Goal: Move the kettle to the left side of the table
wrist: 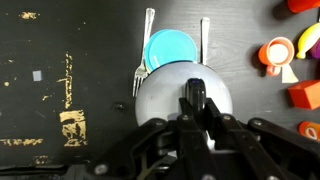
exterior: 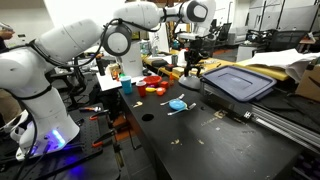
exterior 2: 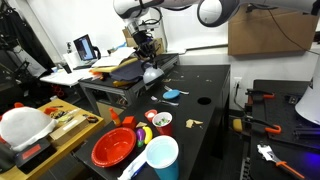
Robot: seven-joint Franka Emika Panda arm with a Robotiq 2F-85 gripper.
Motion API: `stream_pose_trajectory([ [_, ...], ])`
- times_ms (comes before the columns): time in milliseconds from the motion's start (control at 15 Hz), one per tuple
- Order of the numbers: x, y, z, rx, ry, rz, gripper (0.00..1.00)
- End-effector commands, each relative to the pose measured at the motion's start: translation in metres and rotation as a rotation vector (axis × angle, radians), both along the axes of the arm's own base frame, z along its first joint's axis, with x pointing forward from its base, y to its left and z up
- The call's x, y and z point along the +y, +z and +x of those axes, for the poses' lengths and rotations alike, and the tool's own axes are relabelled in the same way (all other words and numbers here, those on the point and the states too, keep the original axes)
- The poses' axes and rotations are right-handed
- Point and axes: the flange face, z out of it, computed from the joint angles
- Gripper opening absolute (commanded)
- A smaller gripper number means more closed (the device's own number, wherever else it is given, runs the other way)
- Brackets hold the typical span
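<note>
The dull grey dome-shaped kettle (wrist: 160, 95) fills the middle of the wrist view, its dark arched handle between my fingers. My gripper (wrist: 195, 105) is shut on that handle. In both exterior views the gripper (exterior: 193, 52) (exterior 2: 147, 52) holds the kettle (exterior: 190, 68) (exterior 2: 152, 72) a little above the black table (exterior: 220, 140) (exterior 2: 205, 95). Below the kettle lies a round blue dish (wrist: 170, 45) with a fork and a spoon beside it; it also shows in both exterior views (exterior: 178, 104) (exterior 2: 172, 94).
A flat grey-blue bin lid (exterior: 238, 82) lies on the table past the gripper. Colourful toy food (exterior: 152, 85) (wrist: 280, 50) sits at one end. A red bowl (exterior 2: 112, 148) and a blue cup (exterior 2: 162, 155) stand near the camera. A cardboard box (exterior 2: 262, 35) is behind.
</note>
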Motion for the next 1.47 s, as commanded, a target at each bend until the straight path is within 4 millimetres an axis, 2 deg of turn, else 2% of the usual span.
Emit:
stream_pose_trajectory([
  [0,0.029,0.013,-0.009,0.057,0.128,0.018,0.05],
  [200,0.055,0.01,-0.01,0.078,0.21,0.04,0.05],
  [533,0.101,0.006,-0.002,0.022,0.293,0.04,0.05],
  [867,0.145,-0.01,0.007,-0.035,0.357,0.056,0.05],
  [1133,0.166,-0.046,0.018,-0.098,0.423,0.051,0.05],
  [1400,0.164,-0.086,0.03,-0.157,0.465,0.02,0.05],
])
